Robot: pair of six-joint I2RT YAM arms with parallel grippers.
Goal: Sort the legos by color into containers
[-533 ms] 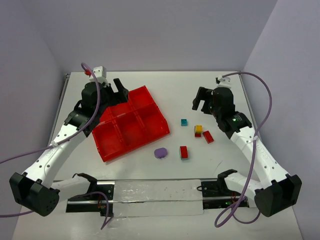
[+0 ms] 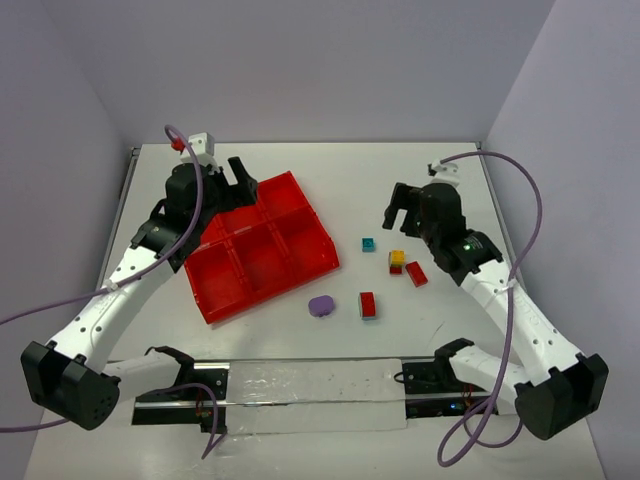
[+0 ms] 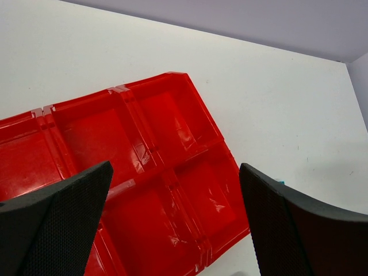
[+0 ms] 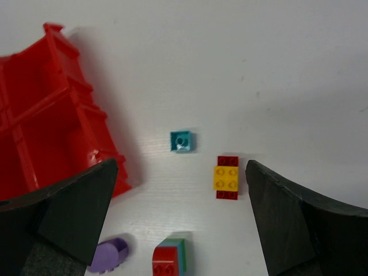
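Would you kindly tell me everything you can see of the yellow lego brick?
The yellow brick is a small square piece of glossy plastic with four studs on top, two by two. It lies flat, studs up, stacked on the middle of a longer dark red brick whose studded ends show beyond it on two sides. The pair rests on the white table, near the teal brick, apart from it. Nothing else touches it.

Light was bright and even, coming from overhead. The tray point(image 2: 265, 262) threw white glare off its glossy walls, strongest in my left wrist view. Right of the tray, the bricks point(image 4: 226, 177) cast only short, faint shadows. My right fingers point(image 4: 75, 213), close to the lens, looked dark and slightly soft.
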